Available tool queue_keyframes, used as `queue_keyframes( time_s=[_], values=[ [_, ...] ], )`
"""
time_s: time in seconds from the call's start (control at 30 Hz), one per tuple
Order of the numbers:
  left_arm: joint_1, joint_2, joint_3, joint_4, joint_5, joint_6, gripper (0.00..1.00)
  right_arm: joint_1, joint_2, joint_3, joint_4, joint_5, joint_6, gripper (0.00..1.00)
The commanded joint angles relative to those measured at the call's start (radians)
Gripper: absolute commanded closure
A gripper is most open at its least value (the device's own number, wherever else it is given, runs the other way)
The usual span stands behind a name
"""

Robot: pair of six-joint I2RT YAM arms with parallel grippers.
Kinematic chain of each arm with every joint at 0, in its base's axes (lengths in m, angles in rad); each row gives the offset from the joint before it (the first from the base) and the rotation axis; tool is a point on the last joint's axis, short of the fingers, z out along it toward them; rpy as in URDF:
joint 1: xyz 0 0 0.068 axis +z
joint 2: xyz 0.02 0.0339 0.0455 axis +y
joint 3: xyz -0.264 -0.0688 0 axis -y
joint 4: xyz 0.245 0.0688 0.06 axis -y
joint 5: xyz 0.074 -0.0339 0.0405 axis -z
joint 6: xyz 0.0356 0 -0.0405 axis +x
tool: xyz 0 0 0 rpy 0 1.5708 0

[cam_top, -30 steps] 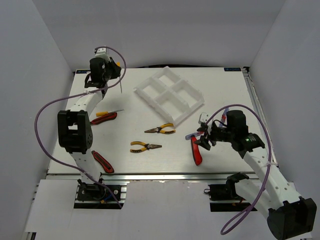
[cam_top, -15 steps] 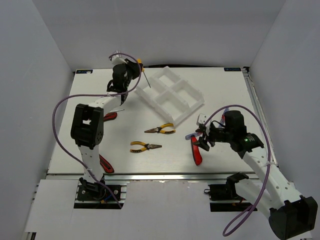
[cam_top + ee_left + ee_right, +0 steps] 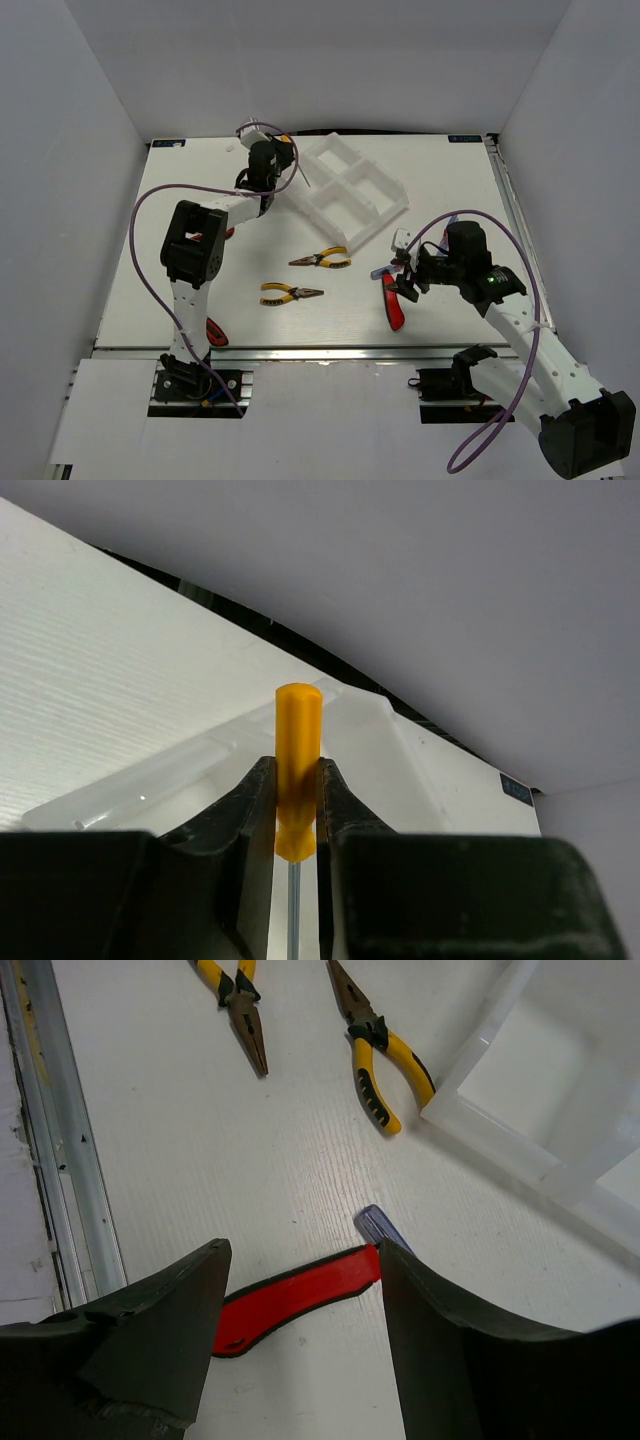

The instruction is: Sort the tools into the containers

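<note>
Obs: left gripper (image 3: 297,785), jaws pinching the yellow-handled screwdriver (image 3: 298,742), has swung from the far-left corner to the tray (image 3: 383,224), now at its left corner. Release looks next. The right gripper (image 3: 300,1260) stays spread over the red knife (image 3: 296,1298).
</note>
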Motion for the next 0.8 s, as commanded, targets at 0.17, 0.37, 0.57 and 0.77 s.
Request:
queue_keyframes(
  time_s=[0.17, 0.37, 0.57, 0.77],
  values=[
    [-0.013, -0.019, 0.094, -0.101, 0.011, 0.120, 0.65, 0.005, -0.007, 0.036, 0.019, -0.005, -0.005, 0.32],
    [-0.018, -0.017, 0.108, -0.140, 0.051, 0.132, 0.61, 0.005, -0.008, 0.036, 0.017, -0.008, -0.005, 0.31],
    [-0.026, -0.101, 0.113, -0.209, 0.007, 0.236, 0.45, 0.006, 0.002, 0.037, 0.019, -0.013, 0.000, 0.31],
    [-0.027, -0.311, 0.038, -0.333, -0.055, 0.379, 0.45, 0.009, 0.021, 0.040, 0.015, -0.018, 0.004, 0.31]
  ],
)
